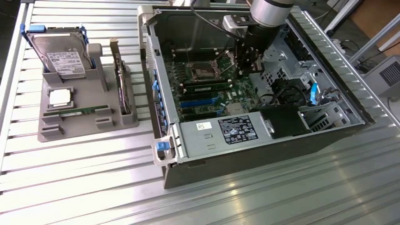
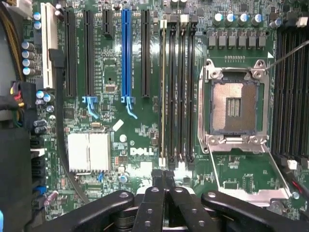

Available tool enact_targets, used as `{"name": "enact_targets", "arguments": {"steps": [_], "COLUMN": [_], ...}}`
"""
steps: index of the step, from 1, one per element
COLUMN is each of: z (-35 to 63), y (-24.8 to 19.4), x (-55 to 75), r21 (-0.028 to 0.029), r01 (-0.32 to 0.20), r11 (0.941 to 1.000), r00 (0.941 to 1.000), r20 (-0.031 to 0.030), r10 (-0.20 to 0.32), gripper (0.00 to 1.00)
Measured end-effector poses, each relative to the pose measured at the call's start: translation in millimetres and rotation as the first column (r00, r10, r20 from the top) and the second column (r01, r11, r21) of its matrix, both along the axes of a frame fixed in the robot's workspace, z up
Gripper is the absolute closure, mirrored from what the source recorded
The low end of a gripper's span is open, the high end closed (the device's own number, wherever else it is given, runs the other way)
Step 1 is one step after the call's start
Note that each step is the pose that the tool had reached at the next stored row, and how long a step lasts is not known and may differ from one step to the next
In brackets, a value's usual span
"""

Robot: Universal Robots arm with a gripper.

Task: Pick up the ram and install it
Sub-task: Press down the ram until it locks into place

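1. Looking at the wrist view, the gripper (image 2: 164, 176) has its fingers (image 2: 155, 180) pinched right together with nothing between them. It sits low over the motherboard (image 2: 111, 72), by the near end of the memory slots (image 2: 179, 92).
2. The ram (image 1: 78, 111) I can pick out is the slim green stick standing on its long edge in the grey holder (image 1: 56, 133), outside the computer case (image 1: 250, 159) and well apart from the gripper (image 1: 247, 61).
3. The slot nearest the blue connector has a pale edge along it (image 2: 162, 92). It could be a stick already in there, but I can't tell for sure.
4. If this is a press-down, I'd say push straight down over the slot line, not at an angle, or the stick can rock.
5. Stay clear of the open CPU socket (image 2: 234, 104) just beside the slots, since those pins probably bend easily.
6. Check that the end latches sit even at both ends.
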State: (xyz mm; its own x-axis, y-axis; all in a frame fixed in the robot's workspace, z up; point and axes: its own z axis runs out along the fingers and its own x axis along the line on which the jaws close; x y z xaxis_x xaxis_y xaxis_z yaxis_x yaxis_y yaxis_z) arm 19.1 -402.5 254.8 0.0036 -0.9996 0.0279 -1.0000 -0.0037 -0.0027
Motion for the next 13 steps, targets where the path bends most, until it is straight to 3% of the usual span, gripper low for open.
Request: {"name": "enact_targets", "arguments": {"steps": [3, 6, 13], "z": [4.5, 15.6, 24.7], "y": [0.0, 0.0, 0.0], "x": [5.0, 6.4, 6.5], "r21": [0.0001, 0.0002, 0.0038], "r01": [0.000, 0.000, 0.000], "r11": [1.0000, 1.0000, 1.0000], "r00": [1.0000, 1.0000, 1.0000], "r20": [0.0000, 0.0001, 0.0001], "r10": [0.000, 0.000, 0.000], "gripper": [0.90, 0.90, 0.90]}}
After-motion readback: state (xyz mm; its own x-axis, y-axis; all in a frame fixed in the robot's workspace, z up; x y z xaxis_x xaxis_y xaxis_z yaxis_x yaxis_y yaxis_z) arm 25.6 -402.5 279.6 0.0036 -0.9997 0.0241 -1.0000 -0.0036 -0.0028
